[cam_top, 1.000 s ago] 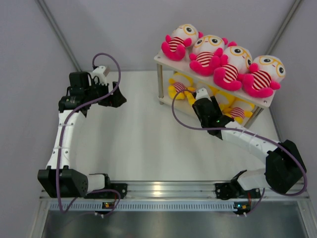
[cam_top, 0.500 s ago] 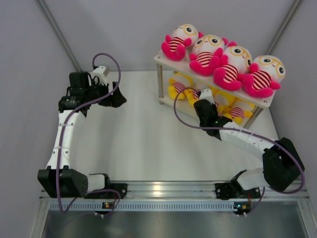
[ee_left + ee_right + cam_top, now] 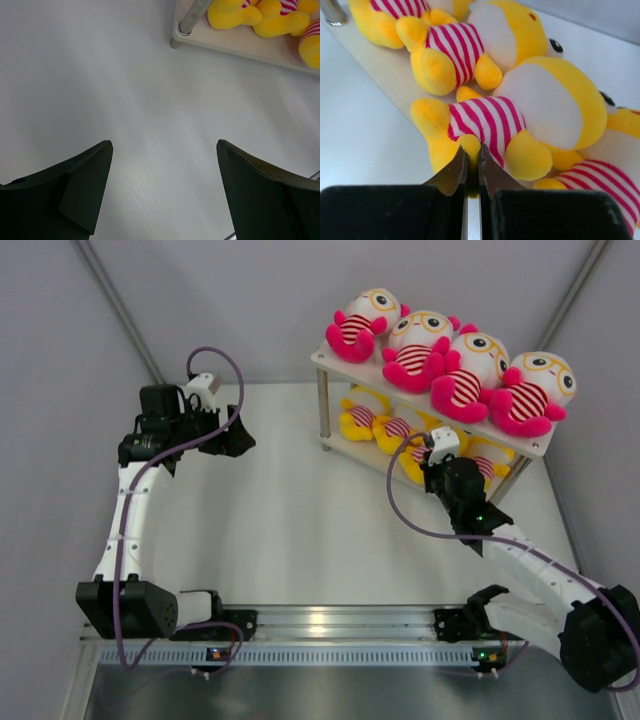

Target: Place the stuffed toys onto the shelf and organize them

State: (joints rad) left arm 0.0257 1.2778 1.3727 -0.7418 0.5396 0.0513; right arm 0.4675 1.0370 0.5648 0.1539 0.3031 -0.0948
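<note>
a white desk (image 3: pixel 290 520) sits inside grey walls, with the white two-tier shelf (image 3: pixel 322 358) at its far right. four pink stuffed toys (image 3: pixel 455 370) sit in a row on the top board, and the yellow stuffed toys (image 3: pixel 358 422) lie in a row on the lower board (image 3: pixel 375 62).

the right arm (image 3: pixel 530 558) reaches to the front of that lower tier. the right jaws are pressed together, tips against a foot of the nearest yellow doll (image 3: pixel 490 120); whether a tuft of plush is caught between them i cannot tell. that doll lies straight ahead of the jaws, belly up. its long axis slants away to the right, feet nearest and head farthest. neighbours crowd it ahead-left and on the right, so sideways room looks tight.

the board's front edge runs just left of the tips, with bare desk beyond it. a silver leg (image 3: pixel 331 11) stands far off to the left.

the left arm (image 3: pixel 125 510) is well apart, with the left jaws spread wide over bare desk and the shelf corner ahead-right of them. the right arm is plainly nearer, and its free way out is probably straight back.
</note>
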